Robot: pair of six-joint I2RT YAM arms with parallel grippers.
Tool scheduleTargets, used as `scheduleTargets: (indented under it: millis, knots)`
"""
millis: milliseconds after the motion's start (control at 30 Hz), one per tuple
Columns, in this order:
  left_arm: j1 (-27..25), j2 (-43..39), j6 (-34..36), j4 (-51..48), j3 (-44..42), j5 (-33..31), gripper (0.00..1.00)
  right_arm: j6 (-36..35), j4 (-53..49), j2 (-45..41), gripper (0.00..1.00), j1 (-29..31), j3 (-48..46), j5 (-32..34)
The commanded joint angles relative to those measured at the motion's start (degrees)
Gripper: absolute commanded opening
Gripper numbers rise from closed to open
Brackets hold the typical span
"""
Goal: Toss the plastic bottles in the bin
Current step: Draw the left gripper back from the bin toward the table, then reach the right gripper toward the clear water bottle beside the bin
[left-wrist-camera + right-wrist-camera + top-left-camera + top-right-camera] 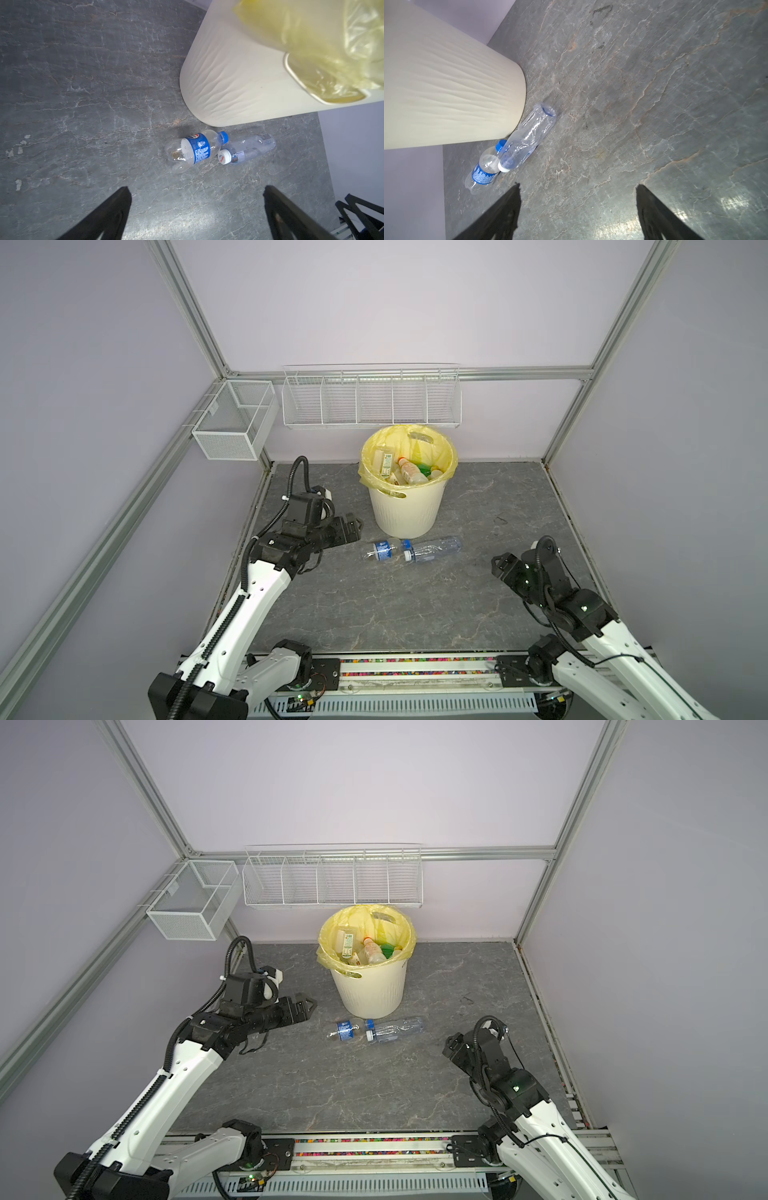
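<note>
- Bottles first: two lie on their sides on the grey tabletop (374,605), just in front of the bin (405,510).
- Nearer the left arm is the blue-label bottle (380,551), and its blue cap points towards the bin's base.
- Beside it lies the clear bottle (436,548), crumpled, its white cap against the blue-label one's shoulder.
- The left gripper (197,188) hangs wide open and holds nothing, off to the left of the pair and short of them.
- The right gripper (578,185) is spread a little less wide with nothing in it, well apart from the bottles on the right.
- Between the two arms runs a broad stretch of open tabletop, stone-patterned with pale veins.
- The bin stands close to the back wall (374,323), under the long wire basket (370,400).
- It is a round, cream, tapered bucket with soft vertical ribs, and a crinkled yellow bag (451,456) is folded over its rim.
- Both top views look down inside it: several bottles (409,470) are piled there, one orange-capped, one green.
- The wrist views catch only the bin's outer wall, so neither shows what is inside.
- The left wrist view picks out a cut-out handle with the bag behind it, and a red-and-blue mark on the white cap.
- The right wrist view shows the clear bottle's crushed base close to the bin's foot, though whether they touch I cannot tell.
</note>
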Motion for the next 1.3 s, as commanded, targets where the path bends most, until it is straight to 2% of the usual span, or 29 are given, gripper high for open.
scheduleTargets:
  millis: [0, 100, 267, 400, 533, 867, 1067, 1267]
  knots:
    - [0.2, -0.5, -0.5, 0.7, -1.5, -1.3, 0.99, 7.3, -4.7, 1.6, 0.88, -0.2, 1.4, 4.1]
    - [0.2, 0.4, -0.6, -0.1, -1.4, -3.2, 0.99, 7.4, -4.1, 3.6, 0.88, -0.1, 2.2, 2.7]
    - [0.2, 0.0, -0.7, -0.2, -2.0, -10.5, 0.99, 7.1, -1.9, 7.9, 0.88, 0.4, 3.2, 1.4]
    - [0.2, -1.2, -5.2, 0.7, -4.8, -14.6, 1.00, 6.9, 0.9, 11.6, 0.88, 0.7, 3.1, 0.7]
    - [0.5, -1.2, -4.4, 2.3, -6.1, -12.5, 1.00, 7.8, 3.1, 15.3, 0.88, 1.4, 3.1, 0.8]
    - [0.5, -0.6, -5.5, 5.4, -9.1, -14.1, 1.00, 16.6, 7.1, 22.3, 0.88, 4.5, 3.1, 3.9]
    - [0.5, -0.8, -5.8, 5.5, -9.5, -14.9, 1.00, 20.3, 7.7, 28.9, 0.88, 5.7, 7.7, 5.1]
    - [0.4, -1.4, -6.1, 6.9, -11.6, -13.6, 1.00, 22.6, 9.2, 39.2, 0.88, 6.5, 14.7, 1.2]
